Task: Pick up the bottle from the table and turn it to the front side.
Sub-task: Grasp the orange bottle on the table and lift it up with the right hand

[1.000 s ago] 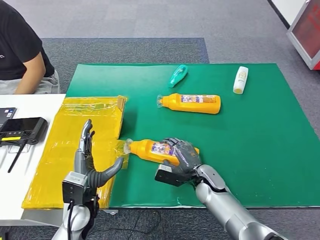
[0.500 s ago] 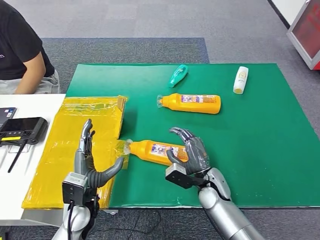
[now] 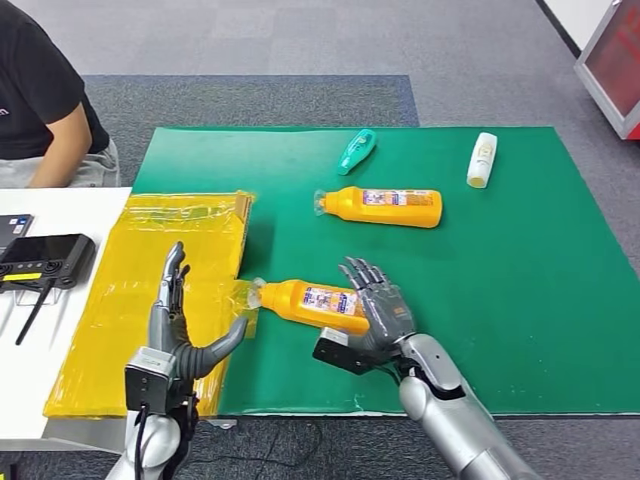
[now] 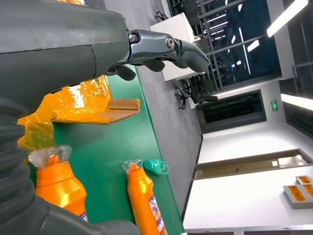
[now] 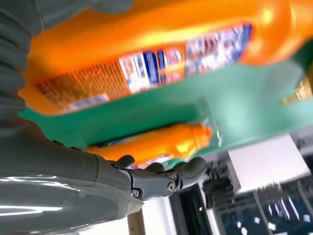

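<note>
An orange bottle (image 3: 309, 302) lies on its side near the front of the green mat (image 3: 498, 290), clear cap pointing left and printed label facing up. My right hand (image 3: 375, 308) is at its base end with the fingers spread and raised, gripping nothing. In the right wrist view the bottle's label (image 5: 147, 68) is very close, just beyond my fingers (image 5: 162, 178). My left hand (image 3: 177, 322) is open above the yellow wrapped box (image 3: 143, 270), its thumb pointing toward the bottle's cap. The left wrist view shows the capped end of the bottle (image 4: 60, 183).
A second orange bottle (image 3: 385, 207) lies further back, with a teal bottle (image 3: 356, 151) and a white bottle (image 3: 481, 160) behind it. A person (image 3: 45, 110) sits at the far left. A black device (image 3: 45, 260) rests on the white table there.
My right hand, which lay closed over the near bottle's base, has lifted its fingers and opened. The bottle still lies in the same place. The left hand has not moved.
</note>
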Motion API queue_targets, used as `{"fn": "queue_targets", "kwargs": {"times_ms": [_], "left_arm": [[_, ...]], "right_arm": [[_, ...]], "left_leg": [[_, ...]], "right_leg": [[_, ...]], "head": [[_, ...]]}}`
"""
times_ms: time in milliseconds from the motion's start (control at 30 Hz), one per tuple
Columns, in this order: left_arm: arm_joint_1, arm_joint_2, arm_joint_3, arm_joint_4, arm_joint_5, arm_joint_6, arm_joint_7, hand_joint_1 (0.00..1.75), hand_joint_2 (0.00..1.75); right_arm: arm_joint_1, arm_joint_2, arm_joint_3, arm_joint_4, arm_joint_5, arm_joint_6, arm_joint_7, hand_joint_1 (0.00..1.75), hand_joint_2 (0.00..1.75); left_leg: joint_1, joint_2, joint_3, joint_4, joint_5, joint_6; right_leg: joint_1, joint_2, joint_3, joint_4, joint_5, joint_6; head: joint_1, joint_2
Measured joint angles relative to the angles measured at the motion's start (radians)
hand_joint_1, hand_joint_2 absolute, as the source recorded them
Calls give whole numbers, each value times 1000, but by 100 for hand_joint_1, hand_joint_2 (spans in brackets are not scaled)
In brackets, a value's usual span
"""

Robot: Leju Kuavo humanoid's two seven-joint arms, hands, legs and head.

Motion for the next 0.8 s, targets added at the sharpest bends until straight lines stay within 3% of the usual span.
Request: {"fn": "queue_targets", "kwargs": {"times_ms": [200,467,800], "left_arm": [[5,0,2,-2,-11,1,3,0,175],[13,-1,4,-5,-23,4,5,0,175],[40,-11,24,-19,-46,8,20,0,175]], "right_arm": [[-49,-2,42,67,34,92,63,0,175],[-87,-2,77,118,53,132,107,0,175],[-103,-1,81,159,126,60,276,0,175]], "left_leg": [[0,0,0,0,0,0],[0,0,0,0,0,0],[0,0,0,0,0,0]], "right_leg": [[0,0,0,0,0,0],[0,0,0,0,0,0],[0,0,0,0,-1,0]], "head": [[0,0],[0,0],[0,0]]}}
